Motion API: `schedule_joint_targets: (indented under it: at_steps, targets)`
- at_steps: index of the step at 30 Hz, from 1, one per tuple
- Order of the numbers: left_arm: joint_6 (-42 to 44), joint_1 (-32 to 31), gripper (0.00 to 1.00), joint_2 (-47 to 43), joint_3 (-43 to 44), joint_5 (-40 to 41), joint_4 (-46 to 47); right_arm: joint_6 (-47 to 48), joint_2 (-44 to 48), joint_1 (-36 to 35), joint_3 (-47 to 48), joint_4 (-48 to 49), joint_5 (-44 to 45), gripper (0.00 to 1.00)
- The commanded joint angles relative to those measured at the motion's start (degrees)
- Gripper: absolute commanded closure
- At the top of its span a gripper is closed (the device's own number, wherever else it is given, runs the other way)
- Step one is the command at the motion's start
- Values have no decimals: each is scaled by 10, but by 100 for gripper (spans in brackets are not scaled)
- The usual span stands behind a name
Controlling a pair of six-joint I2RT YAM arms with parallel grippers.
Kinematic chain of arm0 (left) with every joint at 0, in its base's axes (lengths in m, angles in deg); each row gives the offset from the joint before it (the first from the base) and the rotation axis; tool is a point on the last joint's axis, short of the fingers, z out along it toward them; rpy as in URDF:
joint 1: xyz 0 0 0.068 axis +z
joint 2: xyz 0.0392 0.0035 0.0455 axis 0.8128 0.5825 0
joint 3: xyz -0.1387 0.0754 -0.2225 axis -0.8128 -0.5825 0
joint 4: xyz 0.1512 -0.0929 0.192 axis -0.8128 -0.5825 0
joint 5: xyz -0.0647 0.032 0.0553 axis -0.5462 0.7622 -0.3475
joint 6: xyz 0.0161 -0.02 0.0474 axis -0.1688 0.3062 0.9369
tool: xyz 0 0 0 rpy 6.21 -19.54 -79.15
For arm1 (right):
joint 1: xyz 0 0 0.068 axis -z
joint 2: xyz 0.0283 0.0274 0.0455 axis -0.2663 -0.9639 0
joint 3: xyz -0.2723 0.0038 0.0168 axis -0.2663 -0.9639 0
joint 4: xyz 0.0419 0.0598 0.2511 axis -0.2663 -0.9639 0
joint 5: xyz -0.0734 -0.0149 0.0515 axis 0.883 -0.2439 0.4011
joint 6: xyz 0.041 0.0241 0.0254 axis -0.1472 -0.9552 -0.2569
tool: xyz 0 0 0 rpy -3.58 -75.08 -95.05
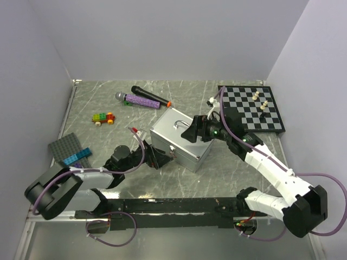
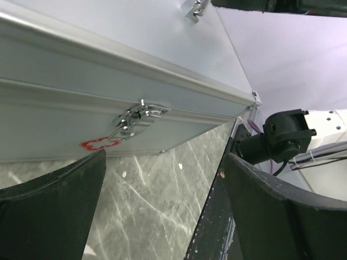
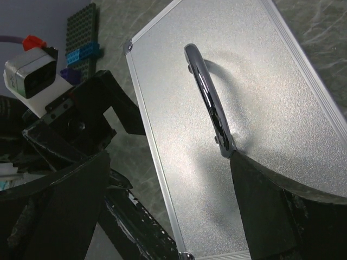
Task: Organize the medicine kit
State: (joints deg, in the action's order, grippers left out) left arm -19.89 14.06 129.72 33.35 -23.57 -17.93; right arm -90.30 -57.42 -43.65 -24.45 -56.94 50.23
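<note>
Silver medicine case (image 1: 179, 140) shut, mid-table. Left gripper (image 2: 162, 181) jaws spread, empty, facing latch (image 2: 135, 120) on near-left side. Right gripper (image 3: 168, 184) jaws spread, empty, above lid (image 3: 255, 81) beside handle (image 3: 209, 97). Chessboard (image 1: 252, 108) at far right

Case (image 1: 179, 140) mid-table, chessboard (image 1: 252, 108) behind it to the rt w/ pieces (image 1: 260, 100) on it, mics (image 1: 142, 101) behind case, toy car (image 1: 103, 118) back-left, block plate (image 1: 65, 147) at left edge, small blocks (image 1: 76, 158) on its near corner

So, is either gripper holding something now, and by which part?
Nothing is held. The left gripper stands open facing the latch of the medicine kit; the right gripper is open over its top handle.
</note>
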Motion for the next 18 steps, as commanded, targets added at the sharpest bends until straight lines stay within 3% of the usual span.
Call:
schedule_joint_targets:
  at_steps: [1,18]
  targets:
    - [5,-3,6,42,3,-37,150,2,27,-10,-7,23,0,3]
    - [25,1,8,176,31,-30,257,-1,95,-22,-37,-14,12,3]
